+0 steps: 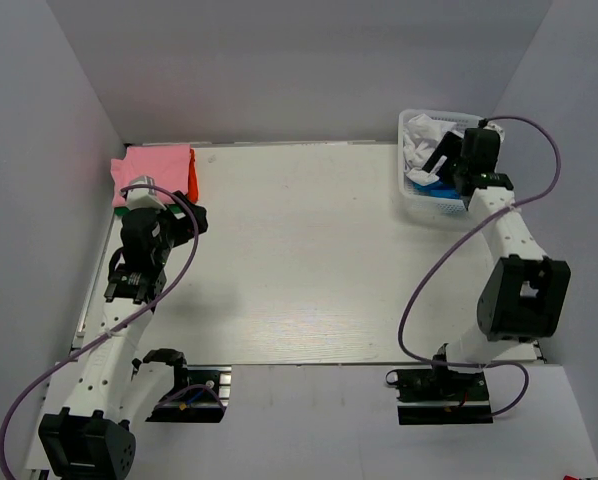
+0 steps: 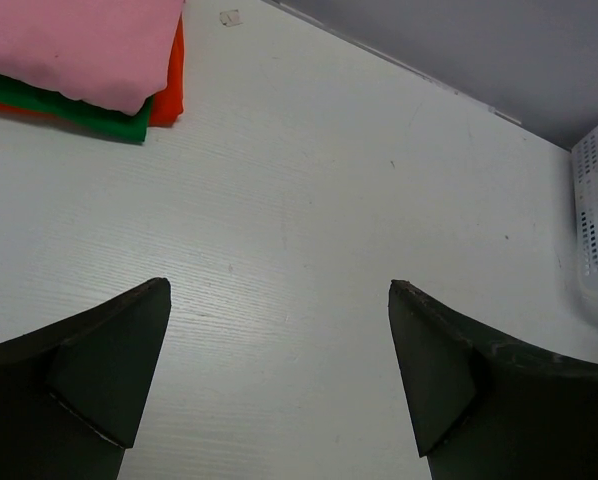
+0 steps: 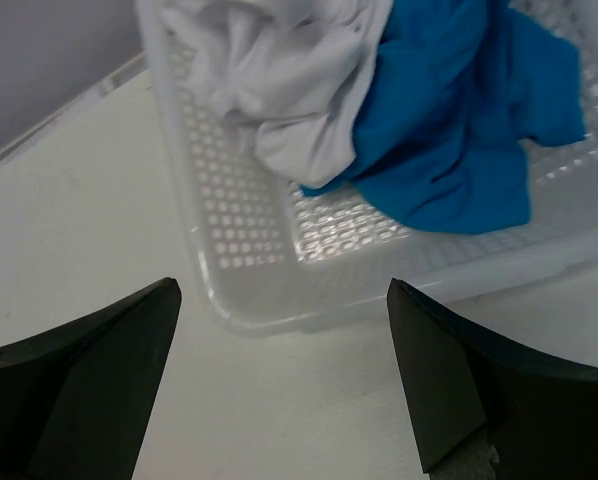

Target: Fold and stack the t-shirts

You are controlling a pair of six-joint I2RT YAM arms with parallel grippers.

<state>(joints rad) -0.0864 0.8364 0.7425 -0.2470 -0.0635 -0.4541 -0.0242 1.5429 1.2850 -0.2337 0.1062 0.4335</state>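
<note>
**Desk:** Where do the shirts lie?

**Photographer:** In two places. At the far left corner of the white wood-grain table [image 1: 299,260] sits a folded stack: a soft pink cloth t-shirt [image 2: 74,45] on top, a green cloth t-shirt [image 2: 79,112] showing as a thin edge under it, and an orange-red cloth t-shirt [image 2: 171,90] sticking out on the right side. At the far right corner, a white plastic mesh basket [image 3: 239,250] holds a crumpled white cloth t-shirt [image 3: 279,70] and a bright blue cloth t-shirt [image 3: 459,130], bunched against each other, the white partly lying over the blue.

**Desk:** And the arms?

**Photographer:** The left gripper [image 2: 279,300] is over bare tabletop on the left side, its two dark fingers spread wide with nothing between them. The stack lies ahead of it and to its left, well apart from the fingers. The right gripper [image 3: 284,300] hangs at the basket, fingers likewise spread wide and holding nothing. Its wrist view looks past the basket's rounded corner onto the two loose shirts.

**Desk:** Does either arm touch cloth?

**Photographer:** No. Both sets of fingers are clear of every shirt.
</note>
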